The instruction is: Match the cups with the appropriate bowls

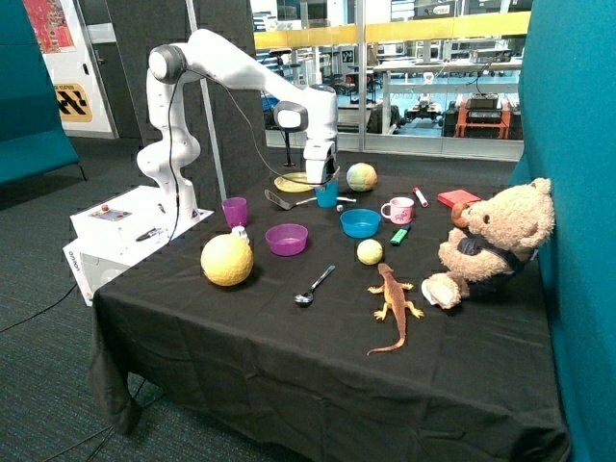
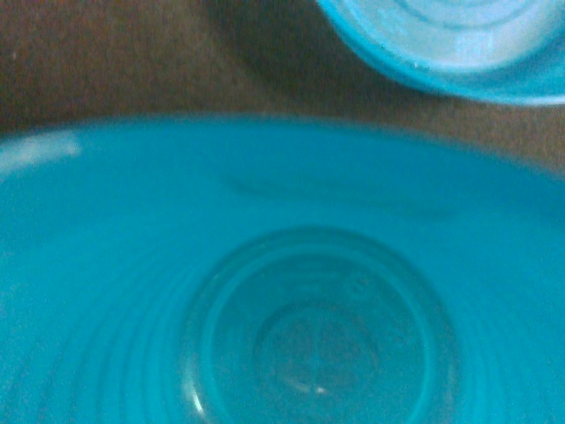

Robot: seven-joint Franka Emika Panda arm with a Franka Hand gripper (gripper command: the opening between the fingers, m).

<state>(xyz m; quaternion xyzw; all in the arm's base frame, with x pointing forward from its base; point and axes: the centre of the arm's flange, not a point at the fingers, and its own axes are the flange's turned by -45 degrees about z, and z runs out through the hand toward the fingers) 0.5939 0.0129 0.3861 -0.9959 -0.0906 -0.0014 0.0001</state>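
The two-finger gripper [image 1: 324, 180] sits at the teal-blue plastic tumbler [image 1: 327, 195]; a bare cloth lane leads to the shallow bright blue plastic bowl [image 1: 360, 223], flanked by the white-and-pink handled mug [image 1: 397, 210].

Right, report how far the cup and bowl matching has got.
Nothing is matched yet. The purple cup stands on the cloth apart from the purple bowl, and the blue bowl holds no cup. In hand: the tool is down at the teal cup, whose inside fills the wrist view; its grip is closed on the rim. Left: both cups into their bowls.
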